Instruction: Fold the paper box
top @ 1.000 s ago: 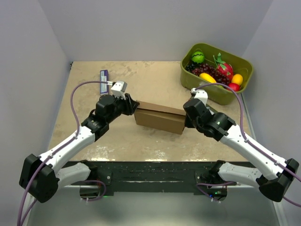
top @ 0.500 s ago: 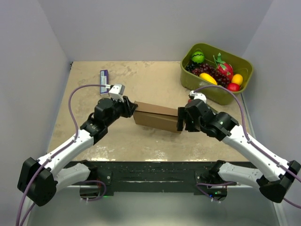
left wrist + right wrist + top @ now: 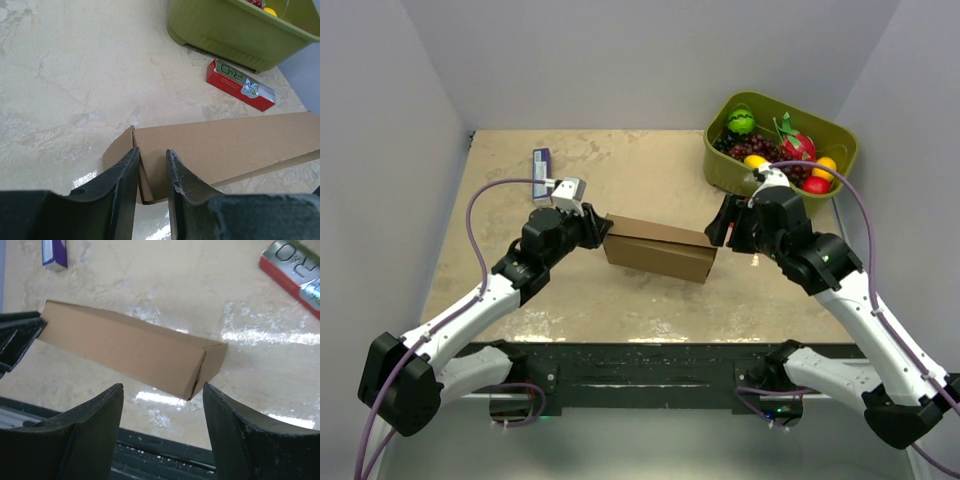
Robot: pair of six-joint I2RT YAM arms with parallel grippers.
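The paper box (image 3: 660,254) is a long, flat brown cardboard shape in the middle of the table. My left gripper (image 3: 606,228) is shut on its left end. In the left wrist view, the end flap of the box (image 3: 225,145) sits pinched between the black fingers (image 3: 129,175). My right gripper (image 3: 718,232) hovers open just off the box's right end and holds nothing. In the right wrist view its jaws (image 3: 162,388) stand wide apart. The box (image 3: 125,347) lies beyond them, with its closed right end (image 3: 212,362) facing the camera.
An olive-green bin (image 3: 735,178) of toy fruit stands at the back right. A red packet (image 3: 240,84) lies on the table in front of it. A purple carton (image 3: 541,160) lies at the back left. A black rail (image 3: 640,375) runs along the near edge.
My right gripper went from shut at the box's right end to open. It drew back up, away from the box. The left arm barely moved.
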